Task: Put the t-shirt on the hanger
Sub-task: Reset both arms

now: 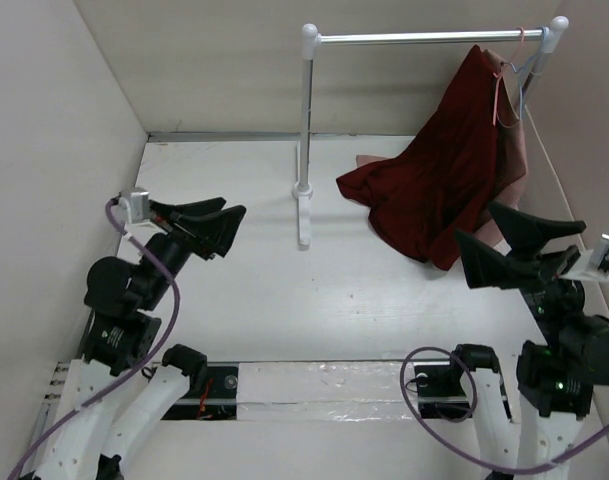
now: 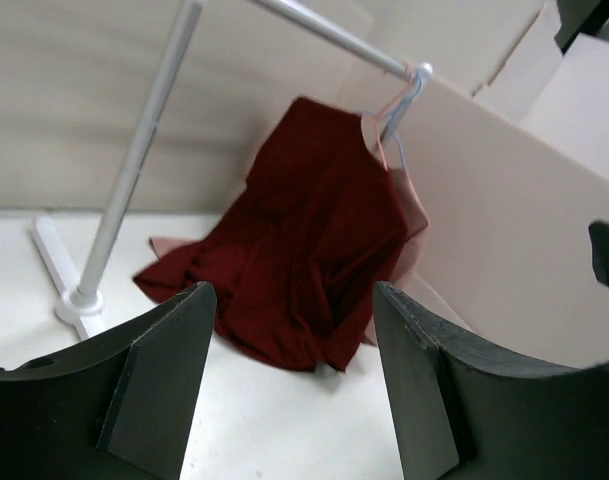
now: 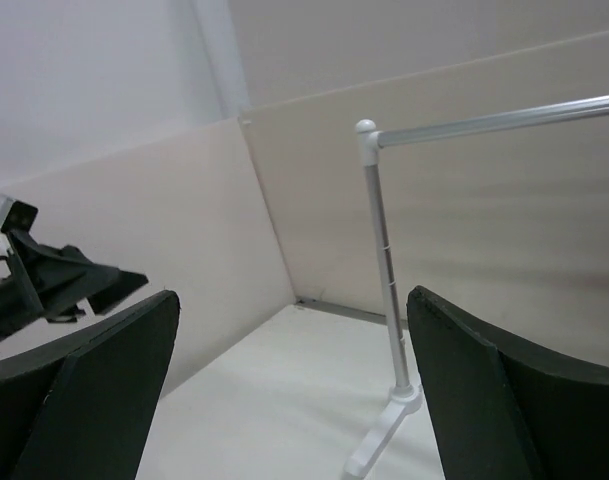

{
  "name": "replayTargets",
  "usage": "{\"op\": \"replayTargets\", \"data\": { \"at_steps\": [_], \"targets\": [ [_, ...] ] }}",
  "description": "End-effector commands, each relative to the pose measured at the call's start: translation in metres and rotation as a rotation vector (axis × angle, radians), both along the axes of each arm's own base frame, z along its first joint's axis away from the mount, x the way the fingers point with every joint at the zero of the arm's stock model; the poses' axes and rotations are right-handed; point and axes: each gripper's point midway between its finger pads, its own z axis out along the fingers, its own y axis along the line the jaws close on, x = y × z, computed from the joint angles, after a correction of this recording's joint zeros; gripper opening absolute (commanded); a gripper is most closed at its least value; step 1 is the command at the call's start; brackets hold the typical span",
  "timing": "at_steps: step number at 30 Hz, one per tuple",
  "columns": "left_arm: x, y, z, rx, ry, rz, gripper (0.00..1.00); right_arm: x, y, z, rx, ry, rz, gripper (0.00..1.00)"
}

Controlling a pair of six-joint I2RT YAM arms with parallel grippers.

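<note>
The dark red t-shirt (image 1: 439,175) hangs from the pink wire hanger (image 1: 504,85) at the right end of the rail, and its lower part lies on the table. It also shows in the left wrist view (image 2: 309,240), with the hanger (image 2: 384,125) hooked on the rail. My left gripper (image 1: 222,228) is open and empty at the left, well away from the shirt; the left wrist view shows it too (image 2: 294,385). My right gripper (image 1: 489,240) is open and empty, just right of the shirt's lower part; in the right wrist view (image 3: 294,390) it points away from the shirt.
A white clothes rail (image 1: 424,38) on a post (image 1: 305,130) with a foot (image 1: 303,215) stands at the back. A salmon-pink garment (image 1: 514,150) hangs behind the shirt. Beige walls enclose the table on the left, back and right.
</note>
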Motion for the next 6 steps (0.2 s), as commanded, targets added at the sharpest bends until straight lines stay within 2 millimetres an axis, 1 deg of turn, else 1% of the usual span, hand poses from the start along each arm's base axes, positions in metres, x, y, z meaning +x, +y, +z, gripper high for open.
{"op": "replayTargets", "data": {
  "at_steps": [1,4,6],
  "targets": [
    [-0.008,0.021,0.016,0.006,-0.059,0.094,0.60,-0.013,-0.001,-0.019,-0.053,0.077,-0.032,1.00],
    [-0.012,0.021,0.017,-0.007,-0.057,0.084,0.60,-0.018,-0.009,-0.023,-0.046,0.083,-0.086,1.00],
    [-0.014,0.017,0.016,-0.019,-0.043,0.060,0.60,-0.024,-0.009,-0.024,-0.042,0.081,-0.087,1.00]
  ]
}}
